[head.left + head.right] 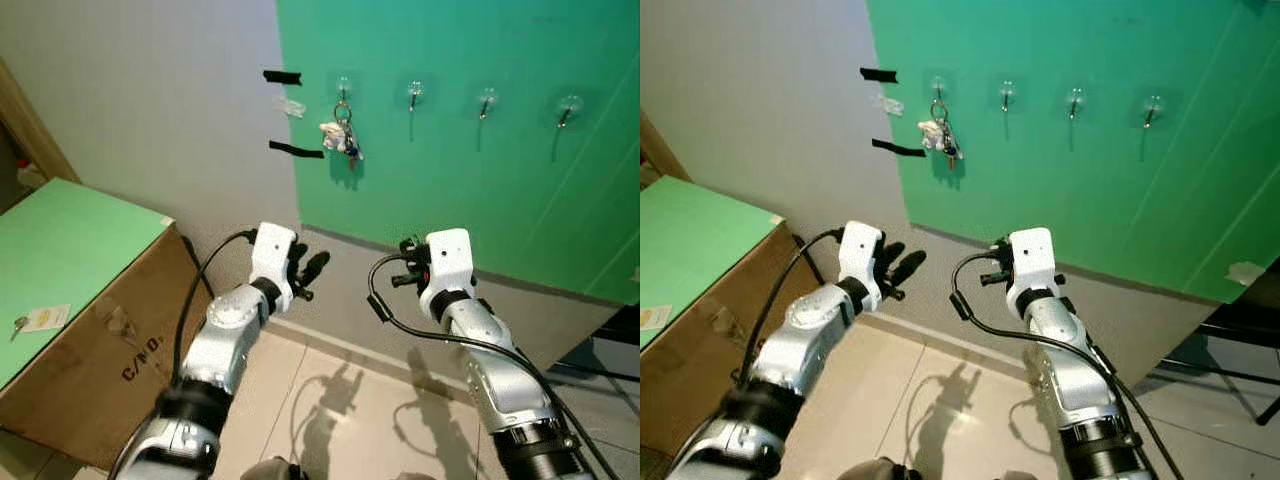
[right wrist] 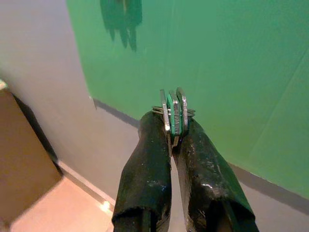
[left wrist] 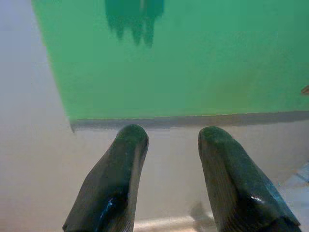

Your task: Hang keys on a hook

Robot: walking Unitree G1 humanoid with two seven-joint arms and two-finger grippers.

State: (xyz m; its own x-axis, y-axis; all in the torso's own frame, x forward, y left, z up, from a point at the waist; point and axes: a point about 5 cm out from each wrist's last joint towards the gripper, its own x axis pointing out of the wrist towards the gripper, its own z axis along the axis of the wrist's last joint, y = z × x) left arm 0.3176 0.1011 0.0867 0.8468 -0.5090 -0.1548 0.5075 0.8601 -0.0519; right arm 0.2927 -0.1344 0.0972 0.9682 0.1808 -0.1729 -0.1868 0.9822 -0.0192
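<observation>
Silver keys [image 2: 174, 113] pinched at the tips of the right claw [image 2: 173, 140], left claw [image 3: 166, 140] spread, both below the hooks [image 1: 414, 95].

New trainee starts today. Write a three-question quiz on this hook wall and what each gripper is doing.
1. True or false: the left gripper is shut on a set of keys.
2. How many hooks on the green wall are bare? A) one B) three C) four
3. Fill in: the right gripper pinches a ____ between its fingers.

Key
1. False. Its fingers stand apart with nothing between them.
2. B. The leftmost hook already carries a key bunch; the three hooks to its right are bare.
3. Bunch of keys.
</observation>
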